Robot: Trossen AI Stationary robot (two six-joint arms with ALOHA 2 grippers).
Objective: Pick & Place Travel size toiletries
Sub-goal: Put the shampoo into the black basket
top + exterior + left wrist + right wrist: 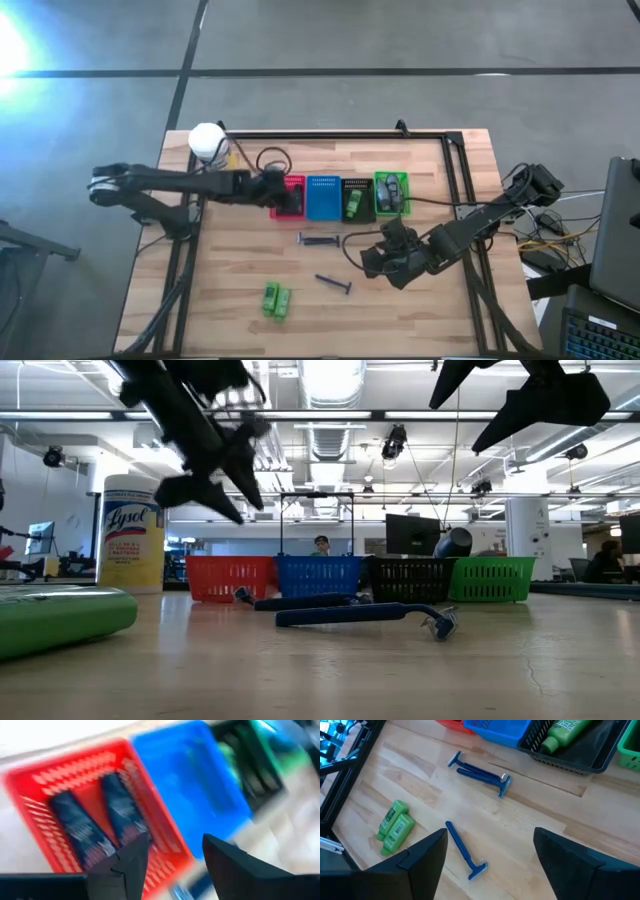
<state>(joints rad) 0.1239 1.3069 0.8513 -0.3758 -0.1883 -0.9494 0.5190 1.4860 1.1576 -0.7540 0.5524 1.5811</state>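
Both grippers hang empty above a wooden table (230,270) strewn with travel toiletries and a row of four baskets
Nearest the front edge lie two green packets (276,300) side by side, touching; beyond them a single blue razor (334,285) lies alone, and farther back a pair of blue razors (319,239) lies just in front of the baskets. The right gripper (490,851) hovers with fingers spread and nothing between them, above the single razor. At the back stand, in a line, the red basket (294,185) holding two dark tubes (102,820), the blue basket (323,197), the black basket (356,199) holding a green bottle (565,733), and the green basket (391,193) with small items not clearly made out. The left gripper (172,857) is poised over the red basket, fingers parted and empty. A white-lidded jar (208,141) stands at the far left corner
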